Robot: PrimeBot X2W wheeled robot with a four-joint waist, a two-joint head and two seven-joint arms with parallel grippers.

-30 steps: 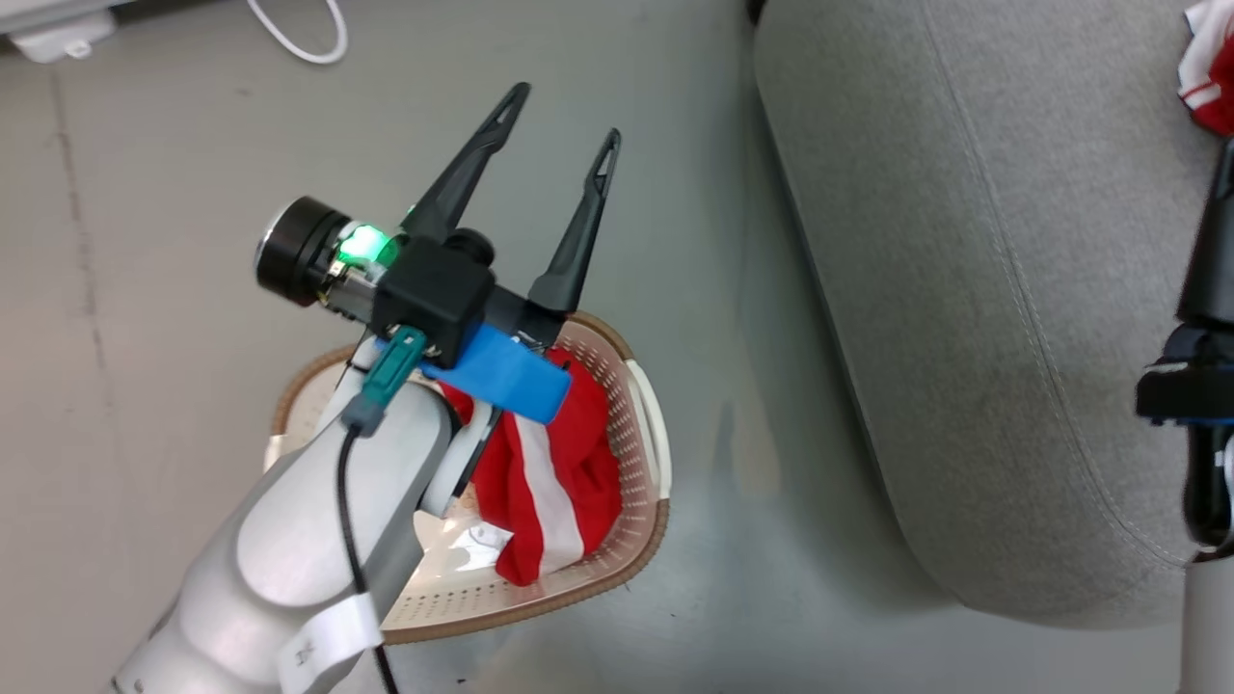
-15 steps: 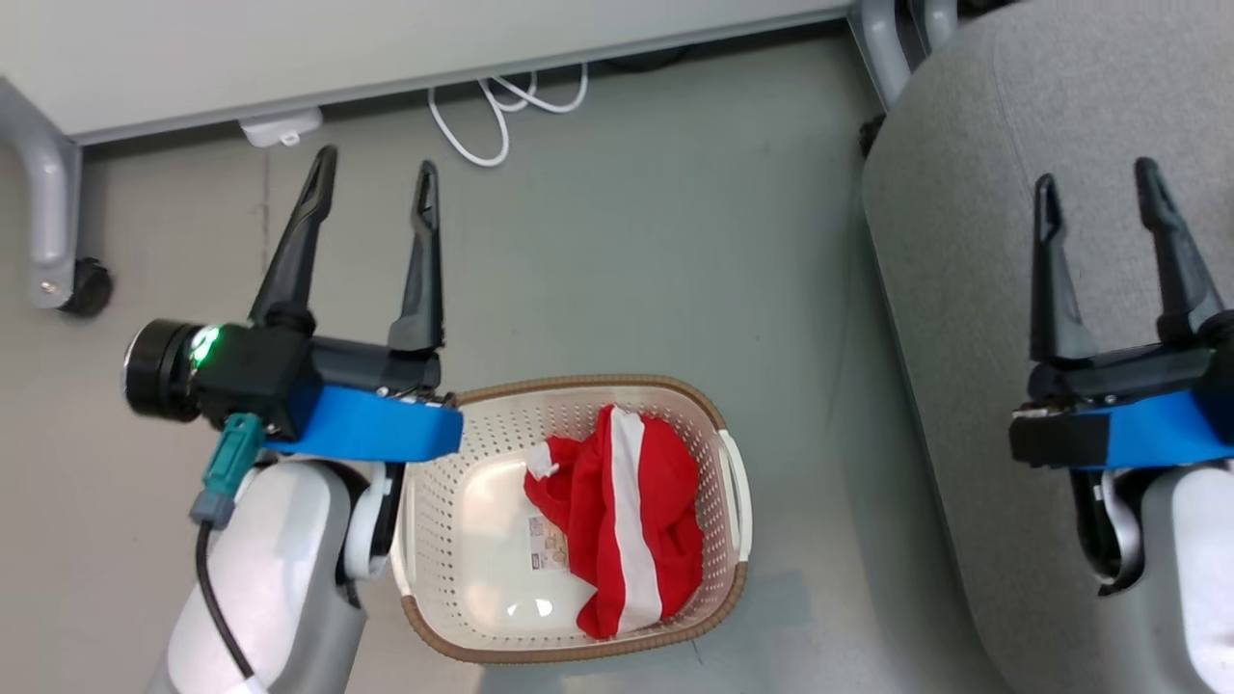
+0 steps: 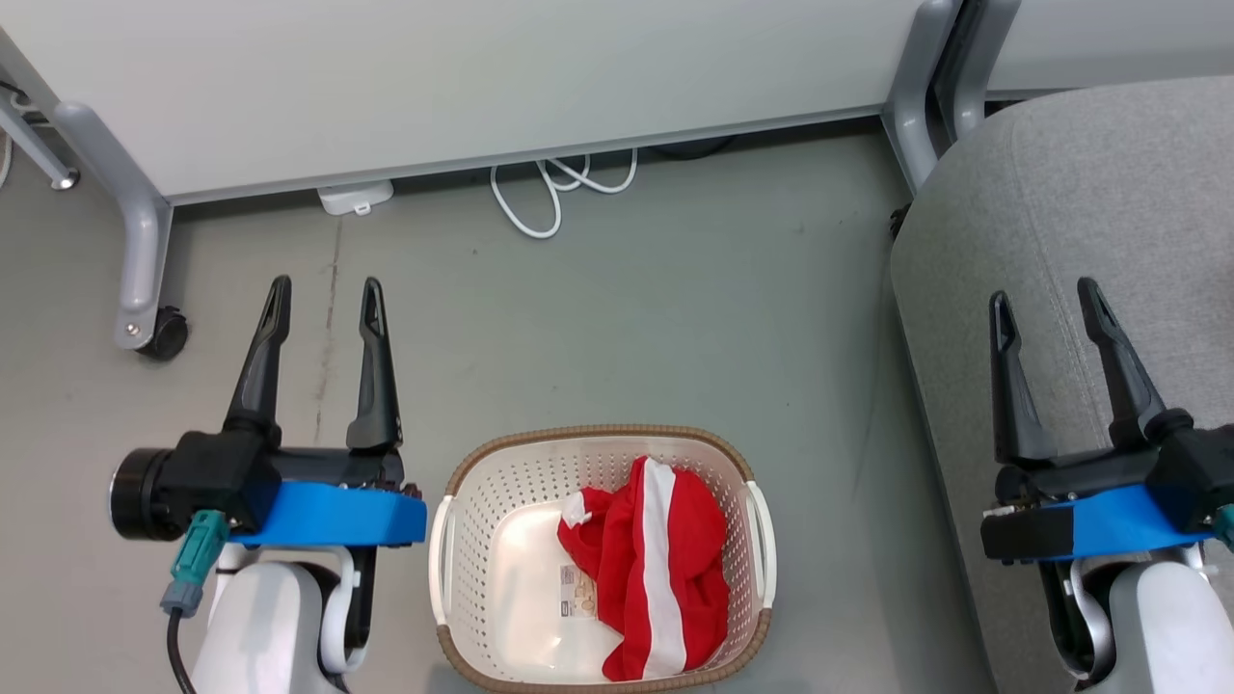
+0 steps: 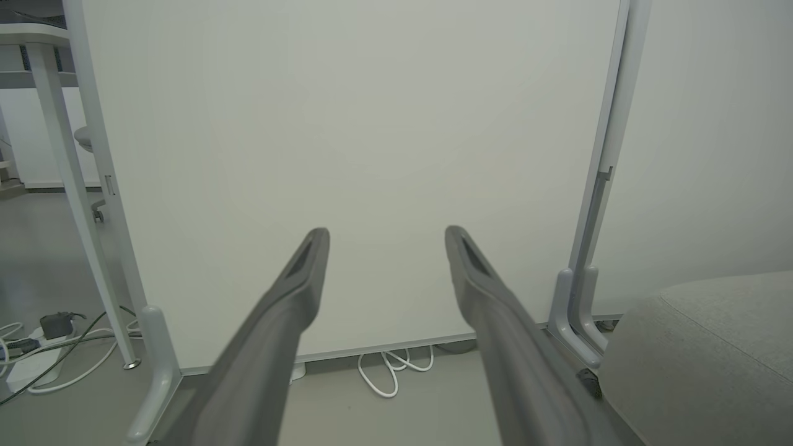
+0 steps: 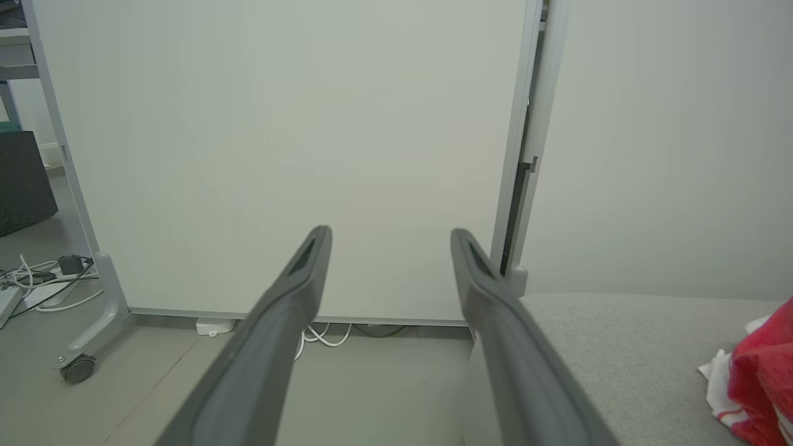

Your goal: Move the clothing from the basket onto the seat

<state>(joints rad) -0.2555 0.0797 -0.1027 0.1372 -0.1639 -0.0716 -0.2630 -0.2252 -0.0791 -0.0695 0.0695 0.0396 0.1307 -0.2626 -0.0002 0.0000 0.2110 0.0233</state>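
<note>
Head view: floor (image 3: 829, 386) separates basket (image 3: 598, 431) rim from seat (image 3: 1080, 193) edge.

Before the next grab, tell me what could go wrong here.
1. The clothing lies bunched against the basket's right wall; a finger of the open left gripper or right gripper might catch the perforations and drag the basket.
2. Bare floor separates basket and seat; a loosely pinched garment may trail or drop there.
3. Another red garment lies on the seat; a careless drop could knock it.
</note>
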